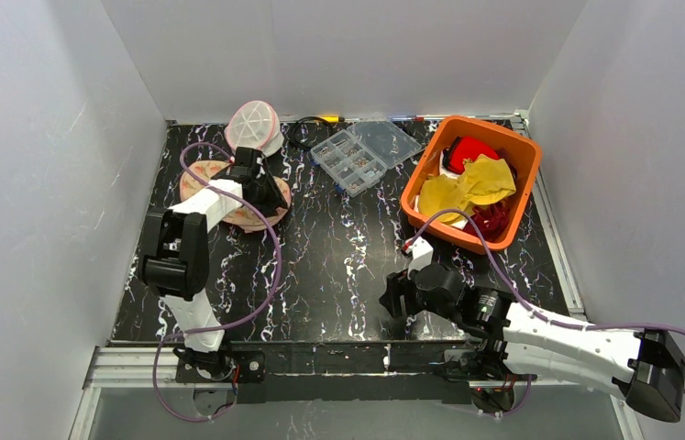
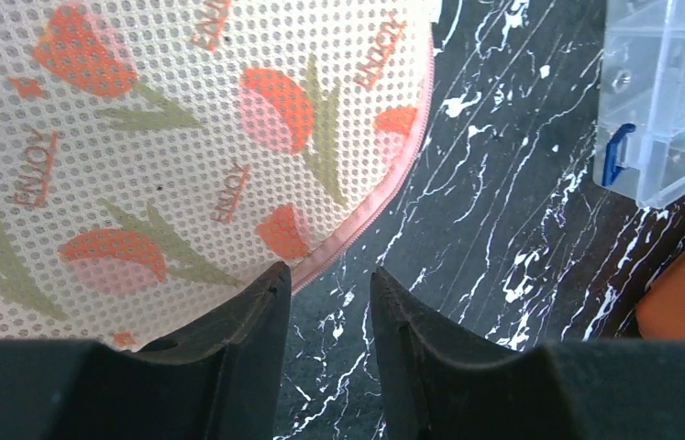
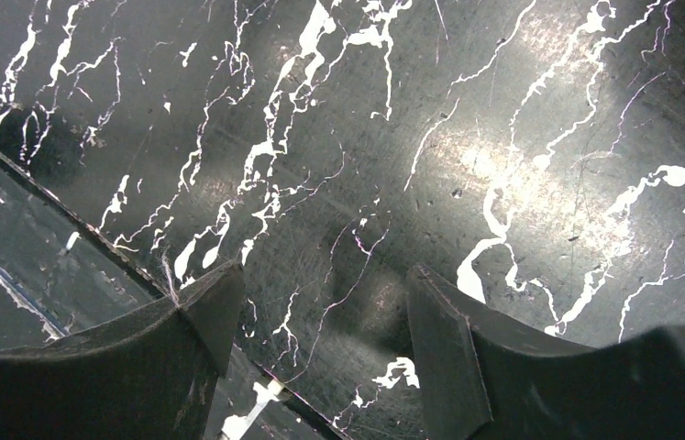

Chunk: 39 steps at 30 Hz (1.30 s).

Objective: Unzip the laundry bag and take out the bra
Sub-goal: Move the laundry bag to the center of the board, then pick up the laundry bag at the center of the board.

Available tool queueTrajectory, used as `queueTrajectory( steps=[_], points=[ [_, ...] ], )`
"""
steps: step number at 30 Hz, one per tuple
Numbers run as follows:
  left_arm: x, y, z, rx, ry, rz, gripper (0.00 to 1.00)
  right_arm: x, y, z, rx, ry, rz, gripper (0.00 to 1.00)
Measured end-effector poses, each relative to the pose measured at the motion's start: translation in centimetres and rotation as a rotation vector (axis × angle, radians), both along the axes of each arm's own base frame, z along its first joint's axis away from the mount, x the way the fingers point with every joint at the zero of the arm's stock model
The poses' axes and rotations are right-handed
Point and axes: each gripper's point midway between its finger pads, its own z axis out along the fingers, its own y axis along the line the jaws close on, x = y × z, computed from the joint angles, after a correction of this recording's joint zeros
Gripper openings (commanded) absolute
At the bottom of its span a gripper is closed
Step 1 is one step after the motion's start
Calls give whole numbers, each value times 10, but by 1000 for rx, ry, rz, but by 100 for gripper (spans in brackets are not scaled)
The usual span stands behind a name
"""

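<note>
Black white-veined tabletop [image 2: 503,229] shows between the narrowly parted, empty jaws of my left gripper [image 2: 329,275], poised at the pink zip rim [image 2: 368,213] of the white tulip-printed mesh laundry bag [image 2: 182,137] just ahead-left, probably to catch the zip.

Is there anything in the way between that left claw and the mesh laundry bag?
Nothing visible. The left gripper is right at the pink zip rim of the laundry bag. The clear compartment box sits off to one side.
</note>
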Motion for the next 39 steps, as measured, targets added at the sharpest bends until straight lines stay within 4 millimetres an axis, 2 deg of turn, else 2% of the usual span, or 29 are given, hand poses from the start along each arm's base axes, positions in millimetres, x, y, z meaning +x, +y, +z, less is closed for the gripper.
queueTrajectory(
  steps=[4, 6, 9, 11, 13, 17, 19, 22, 25, 30, 35, 39],
  points=[
    [2, 0, -1, -8, 0, 6, 37, 0, 0, -4, -16, 6, 2, 73],
    [4, 0, 8, -14, -28, 7, 38, 1, 0, -2, -17, 2, 1, 73],
    [10, 4, 37, -56, -101, 24, 40, 4, 3, 4, -13, -12, 0, 73],
    [20, 16, 62, -111, -169, 68, 46, 6, 5, 7, -16, -21, -1, 73],
    [34, 36, 81, -170, -226, 139, 55, 9, 8, 9, -15, -26, -2, 73],
    [60, 70, 98, -256, -279, 268, 72, 12, 11, 13, -11, -37, -8, 73],
    [75, 74, 103, -299, -304, 311, 77, 13, 11, 13, -11, -42, -11, 73],
    [96, 68, 108, -371, -323, 357, 79, 15, 11, 15, -12, -53, -16, 73],
    [119, 67, 104, -415, -321, 404, 80, 18, 11, 16, -12, -64, -22, 73],
    [150, 78, 75, -426, -276, 541, 81, 22, 11, 18, -8, -80, -40, 73],
    [158, 96, 36, -377, -209, 687, 80, 26, 16, 25, 28, -96, -53, 73],
    [162, 109, 20, -331, -197, 762, 79, 28, 17, 28, 41, -105, -59, 73]
  ],
)
